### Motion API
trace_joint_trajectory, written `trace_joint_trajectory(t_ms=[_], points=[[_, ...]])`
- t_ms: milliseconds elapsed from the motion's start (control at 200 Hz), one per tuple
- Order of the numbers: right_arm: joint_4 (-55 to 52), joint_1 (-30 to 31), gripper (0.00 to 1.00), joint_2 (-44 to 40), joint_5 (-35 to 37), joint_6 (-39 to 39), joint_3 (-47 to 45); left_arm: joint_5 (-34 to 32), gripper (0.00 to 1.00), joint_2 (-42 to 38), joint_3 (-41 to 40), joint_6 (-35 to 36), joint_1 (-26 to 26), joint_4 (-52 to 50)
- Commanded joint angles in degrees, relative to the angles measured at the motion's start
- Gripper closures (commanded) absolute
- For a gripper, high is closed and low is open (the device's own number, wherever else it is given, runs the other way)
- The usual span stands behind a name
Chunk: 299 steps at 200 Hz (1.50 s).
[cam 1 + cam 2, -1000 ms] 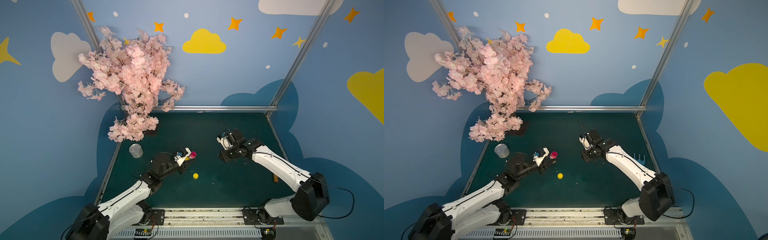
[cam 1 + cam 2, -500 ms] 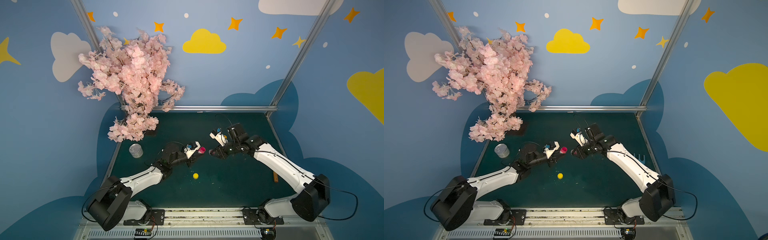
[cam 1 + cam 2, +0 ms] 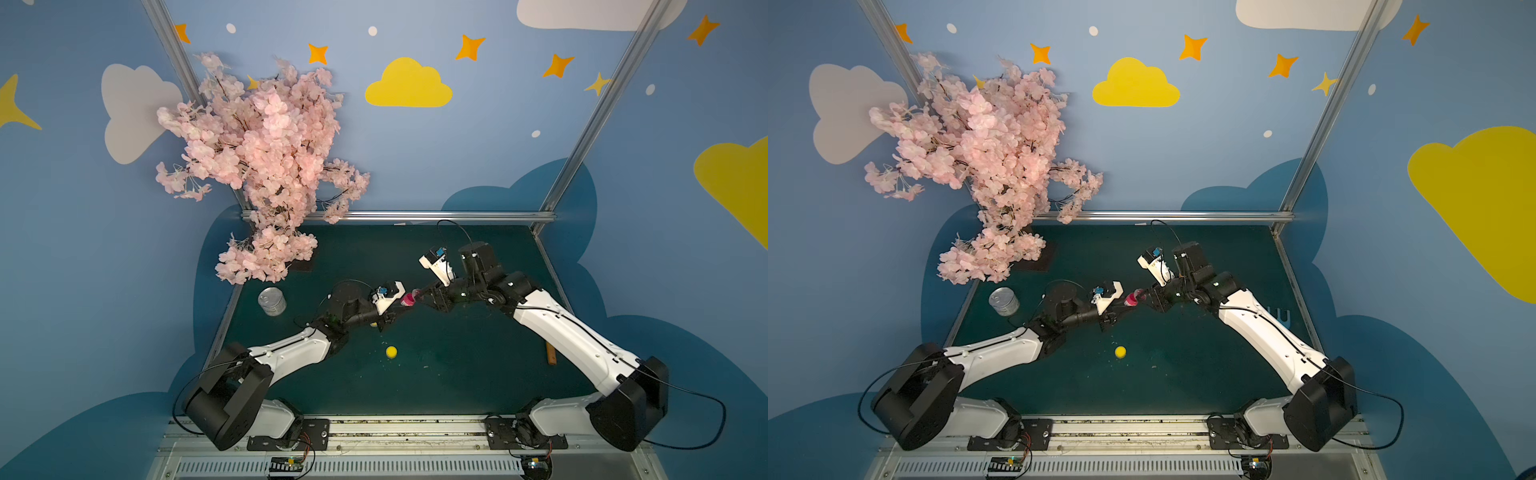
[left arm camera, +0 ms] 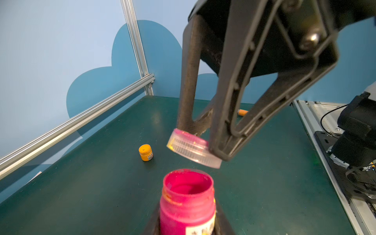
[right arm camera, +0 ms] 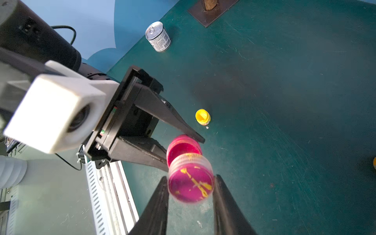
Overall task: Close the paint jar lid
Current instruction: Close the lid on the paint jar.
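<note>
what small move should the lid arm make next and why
Probably level the lid and ease it onto the pink jar: the right end effector holds it tilted, just short of the open rim, while the left end effector grips the jar.

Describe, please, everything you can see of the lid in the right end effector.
The lid is a round cap of clear, ribbed plastic, smeared with pink paint and yellow streaks. The right end effector pinches its rim from two sides. It hangs tilted in the air, close to the mouth of the open pink jar, not yet on it.
</note>
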Motion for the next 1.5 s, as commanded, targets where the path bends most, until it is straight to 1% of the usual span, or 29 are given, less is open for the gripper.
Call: trace_joint_trajectory(t_ms=[0,451,681,831,1091,1287,1492], points=[[1.22,0.29,0.69,0.40,-1.04,0.35,-0.41,1.37,0.68,-0.05,1.86,0.35,0.22,1.21],[2.06,0.66,0.69,1.54,-1.82,0.39,-0.23,2.33,0.69,0.04,3.03,0.40,0.27,0.59],[1.84,0.84,0.69,2.59,-2.70,0.10,0.68,4.35,0.69,-0.05,3.55,1.09,0.20,-0.60],[0.83,0.88,0.69,3.21,-3.75,-0.67,1.41,6.79,0.69,-0.70,4.48,3.45,0.23,-4.13],[-3.97,1.06,0.69,3.94,-6.46,-4.72,3.09,11.15,0.69,-2.05,8.40,8.98,0.23,-14.43],[-7.67,1.32,0.69,4.26,-8.12,-8.26,4.23,13.06,0.69,-1.89,9.71,10.35,0.22,-16.42],[-10.41,1.37,0.70,4.20,-7.82,-10.65,5.02,15.05,0.69,-1.54,12.52,12.90,0.20,-23.51]])
